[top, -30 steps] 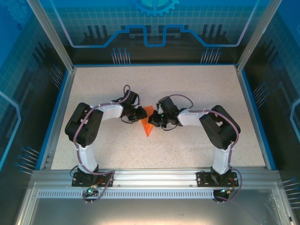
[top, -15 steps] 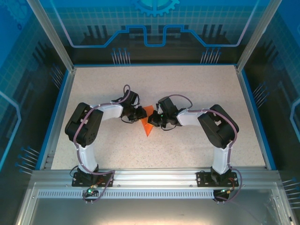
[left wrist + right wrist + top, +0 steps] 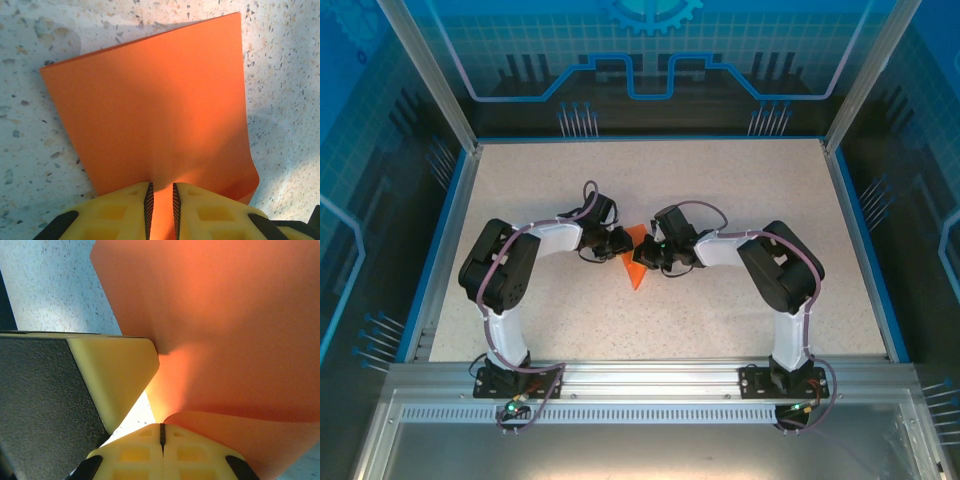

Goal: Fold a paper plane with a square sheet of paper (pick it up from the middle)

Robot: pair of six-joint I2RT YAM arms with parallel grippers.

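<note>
The orange sheet of paper (image 3: 636, 264) lies mid-table, folded to a narrow shape whose point faces the near edge. My left gripper (image 3: 620, 244) comes at it from the left. In the left wrist view a raised ridge of the paper (image 3: 160, 100) runs up between the yellow fingers, and the left gripper (image 3: 161, 192) is part open around it. My right gripper (image 3: 646, 254) meets it from the right. In the right wrist view the right gripper (image 3: 161, 427) is shut. A curled flap of the paper (image 3: 225, 315) starts at its tip and lies over its right finger.
A yellow finger of the left gripper (image 3: 115, 375) stands close beside the right gripper's tip. A speckled table (image 3: 740, 180) stretches around both arms, bounded by a blue rim (image 3: 865, 240) and transparent walls.
The right arm has edged a little to the left, toward the paper. The left arm and the paper look the same.
</note>
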